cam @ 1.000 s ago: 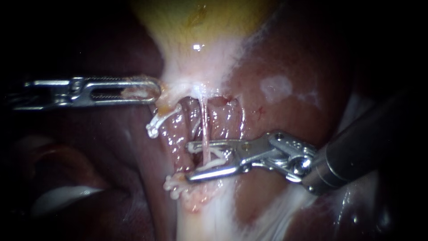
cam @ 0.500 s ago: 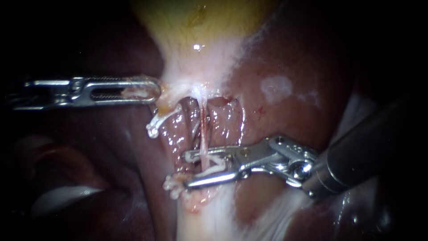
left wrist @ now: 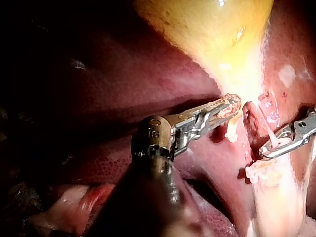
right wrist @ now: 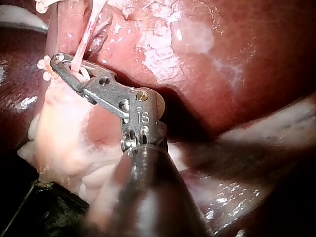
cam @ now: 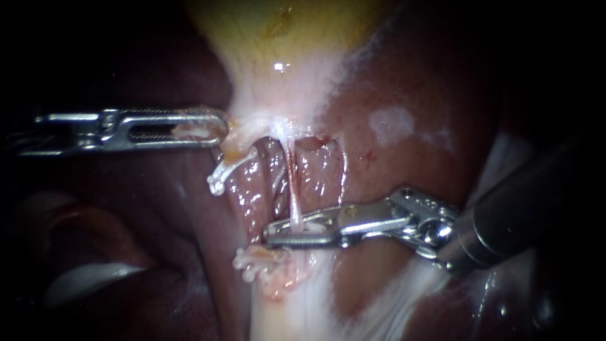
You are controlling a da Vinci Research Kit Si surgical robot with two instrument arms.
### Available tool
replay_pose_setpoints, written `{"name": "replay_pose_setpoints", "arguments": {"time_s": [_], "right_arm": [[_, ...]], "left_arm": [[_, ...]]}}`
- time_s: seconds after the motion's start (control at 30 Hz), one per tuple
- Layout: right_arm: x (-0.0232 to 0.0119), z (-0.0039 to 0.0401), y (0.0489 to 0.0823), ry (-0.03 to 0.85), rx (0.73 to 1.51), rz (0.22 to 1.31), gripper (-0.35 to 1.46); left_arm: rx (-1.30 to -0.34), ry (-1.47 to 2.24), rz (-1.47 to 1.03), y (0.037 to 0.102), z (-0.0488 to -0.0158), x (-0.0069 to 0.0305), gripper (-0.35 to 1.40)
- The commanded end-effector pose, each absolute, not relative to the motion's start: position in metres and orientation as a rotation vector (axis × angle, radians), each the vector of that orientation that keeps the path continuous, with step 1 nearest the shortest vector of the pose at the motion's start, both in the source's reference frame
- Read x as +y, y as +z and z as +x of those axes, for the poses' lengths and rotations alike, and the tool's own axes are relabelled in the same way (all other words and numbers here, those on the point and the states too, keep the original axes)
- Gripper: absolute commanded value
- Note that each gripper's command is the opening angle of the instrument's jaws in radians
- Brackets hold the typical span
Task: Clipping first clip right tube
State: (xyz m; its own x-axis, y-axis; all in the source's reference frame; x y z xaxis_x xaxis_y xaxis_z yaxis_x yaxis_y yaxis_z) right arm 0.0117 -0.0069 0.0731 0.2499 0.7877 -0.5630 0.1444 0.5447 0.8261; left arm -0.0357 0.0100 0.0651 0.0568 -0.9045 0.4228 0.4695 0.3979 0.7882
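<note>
Right instrument (cam: 270,231) in from the right edge of the endoscope view, lying nearly level across the dissected gap below the gallbladder (cam: 278,38). Jaws squeezed almost together on the thin pale tube (cam: 291,189), touching it from both sides, with a white clip (cam: 306,227) pressed flat between them and around the tube. Tube stretched taut, running from the pale neck of the gallbladder down into the jaws, with pink ridged tissue either side of it. To the left of that tube, two more clips already on tissue: an upper clip (cam: 218,180) just under the left instrument's tip and a lower clip (cam: 246,260) just below the right instrument's jaw tips. Left instrument (cam: 218,128) in from the left edge, level, its slotted jaws closed on a fold of pale tissue (cam: 189,131) at the gallbladder's neck. The two instruments well apart, left above right. Dark red liver (cam: 404,158) behind and to the right, with a whitish patch on its surface.
</note>
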Motion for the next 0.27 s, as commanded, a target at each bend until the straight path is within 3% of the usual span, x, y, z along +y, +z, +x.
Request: {"name": "replay_pose_setpoints", "arguments": {"time_s": [0.03, 0.27], "right_arm": [[-0.0069, 0.0117, 0.0731, 0.537, 1.269, 0.929, -0.35], [-0.0069, 0.0117, 0.0731, 0.537, 1.269, 0.929, -0.35]], "left_arm": [[-1.057, -1.114, 0.515, 0.0651, -0.0357, 0.0100, -0.35], [-1.057, -1.114, 0.515, 0.0651, -0.0357, 0.0100, -0.35]]}}
